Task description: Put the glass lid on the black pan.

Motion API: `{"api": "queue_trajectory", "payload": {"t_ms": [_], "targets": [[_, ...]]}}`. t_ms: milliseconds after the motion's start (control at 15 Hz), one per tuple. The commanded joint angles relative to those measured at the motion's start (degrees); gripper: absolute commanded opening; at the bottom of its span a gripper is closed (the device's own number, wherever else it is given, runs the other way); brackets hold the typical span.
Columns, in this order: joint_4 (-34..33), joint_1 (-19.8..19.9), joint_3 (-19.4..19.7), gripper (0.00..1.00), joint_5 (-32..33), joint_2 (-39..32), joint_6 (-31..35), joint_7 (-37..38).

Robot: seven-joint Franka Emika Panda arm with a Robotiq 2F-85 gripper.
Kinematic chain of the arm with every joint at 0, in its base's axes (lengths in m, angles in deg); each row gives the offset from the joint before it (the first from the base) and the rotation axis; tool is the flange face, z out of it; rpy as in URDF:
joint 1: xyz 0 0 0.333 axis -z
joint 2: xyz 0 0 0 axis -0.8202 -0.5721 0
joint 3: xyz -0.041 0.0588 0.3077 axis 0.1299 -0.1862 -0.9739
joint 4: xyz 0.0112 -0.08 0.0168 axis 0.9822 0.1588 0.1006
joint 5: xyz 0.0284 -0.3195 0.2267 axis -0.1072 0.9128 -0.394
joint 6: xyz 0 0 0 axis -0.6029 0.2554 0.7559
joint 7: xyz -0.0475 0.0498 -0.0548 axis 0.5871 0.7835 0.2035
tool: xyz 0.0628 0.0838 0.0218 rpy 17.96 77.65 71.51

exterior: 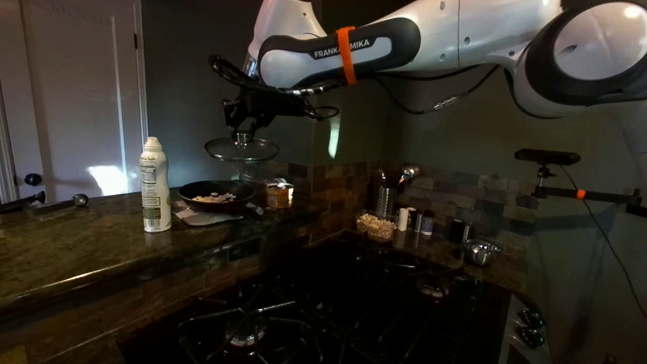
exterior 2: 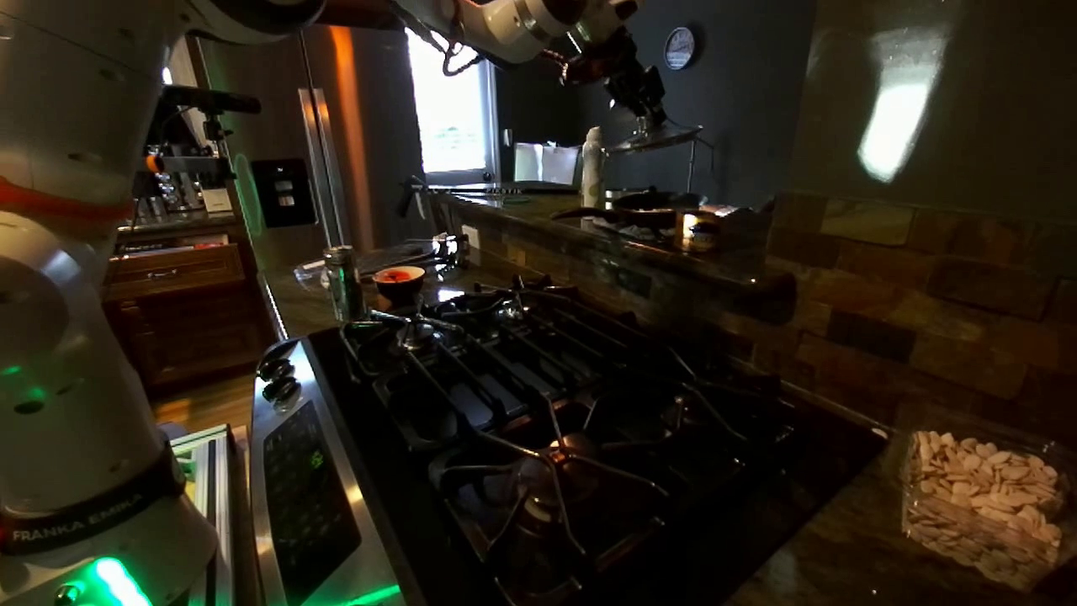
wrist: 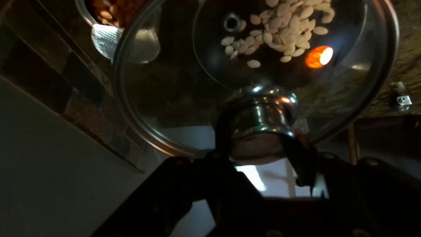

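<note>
The black two-fingered gripper [wrist: 258, 141] is clamped on the round, silvery metal knob [wrist: 258, 115] of the clear, shiny-rimmed, round glass lid [exterior: 241, 151], holding it from either side. The lid hangs in the air, nearly level in an exterior view, under the end of the white robot arm [exterior: 440, 35] with its orange band [exterior: 346, 55]. Below it, on a dark, polished stone counter [exterior: 86, 253], sits the shallow, round black pan [exterior: 217, 206]; a plain gap parts the two in both exterior views, and in an exterior view the lid appears shifted sideways rather than centred over the pan. Through the glass, the wrist view shows pale, flat, oval pieces [wrist: 289, 29] heaped on the pan's dark floor, a few of them lying loose.

The pan rests on a pale, flat sheet [exterior: 202, 218] (cloth or paper, I cannot tell which). Near it a tall white bottle [exterior: 155, 187] with a printed label stands upright, and on the other side of the pan is a small orange-brown container [exterior: 278, 196], with reddish-brown contents and a silvery flap [wrist: 105, 41] in the wrist view. Lower down stretches a black cooktop [exterior 2: 471, 404] with metal grates. Beside the cooktop are a clear box [exterior 2: 968, 539] full of similar pale pieces, a shiny metal bowl [exterior: 480, 255] and a small dark bowl [exterior 2: 400, 293] with something red inside.
</note>
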Motion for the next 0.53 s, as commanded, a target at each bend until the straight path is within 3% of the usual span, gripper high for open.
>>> {"api": "queue_trajectory", "payload": {"t_ms": [0,200,467], "targets": [[-13.8,0.73,0.4,0.23,-10.86,-10.74,2.55,-14.45],[-21.09,0.6,-0.97,0.23,-17.94,-16.56,-1.52,-24.51],[-28.35,-0.65,-0.61,0.23,-21.05,-21.41,-7.77,-30.37]]}}
